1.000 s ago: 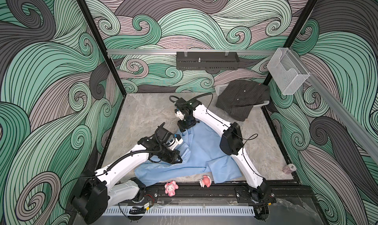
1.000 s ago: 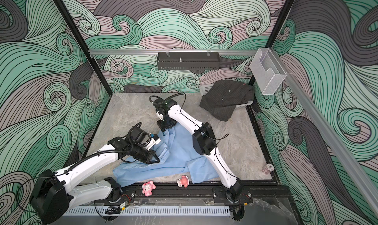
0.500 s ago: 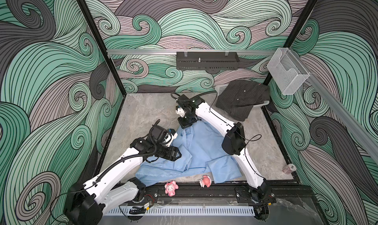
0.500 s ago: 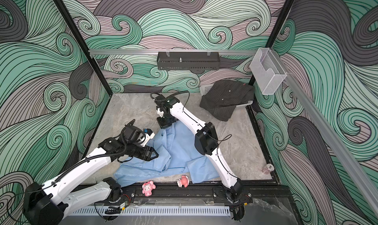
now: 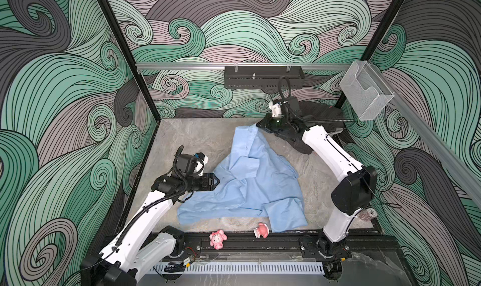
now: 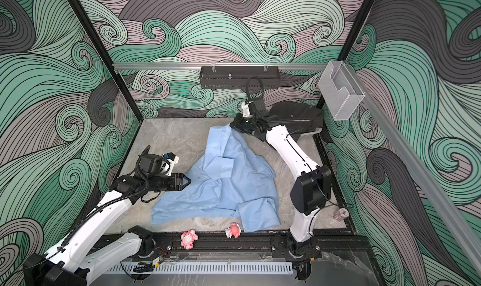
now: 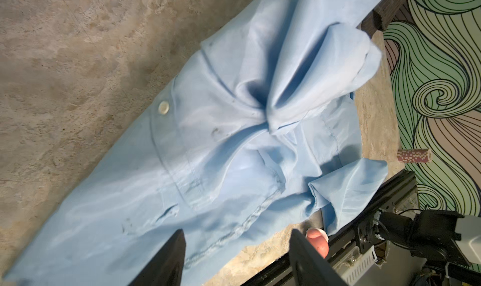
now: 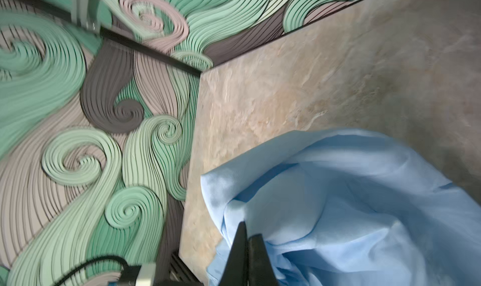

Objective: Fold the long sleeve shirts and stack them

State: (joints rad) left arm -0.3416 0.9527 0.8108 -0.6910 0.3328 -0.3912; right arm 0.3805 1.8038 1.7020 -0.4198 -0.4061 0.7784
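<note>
The grey-brown marbled stone tabletop (image 5: 197,136) carries the light blue collared button-front cloth shirt (image 5: 255,188), which lies unfolded and rumpled across its middle and near part in both top views, with one lobe reaching the tabletop's near edge. The shirt's far corner is drawn up into a narrow ridge; a pale button shows on the cloth in the left wrist view. Beyond that far corner, toward the back right, the dark charcoal button shirt (image 5: 322,113) sits in a loose heap, well apart from the blue shirt's main spread and partly hidden by the right arm. The right hand (image 5: 260,124) is at the blue shirt's far corner and is clenched on it: the right wrist view shows the two black fingers (image 8: 256,248) pressed together with blue cloth pinched between them (image 8: 246,227). The left hand (image 5: 214,181) hovers at the blue shirt's left edge, released, its fingers (image 7: 166,261) spread apart above the cloth with nothing between them (image 7: 236,235). Two small pink toy figures (image 5: 218,239) (image 5: 261,230) lie just beside the blue shirt's near edge, on the black rail. A small pinkish speckled cylinder (image 5: 368,214) stands to the shirt's right, past the right arm.
</note>
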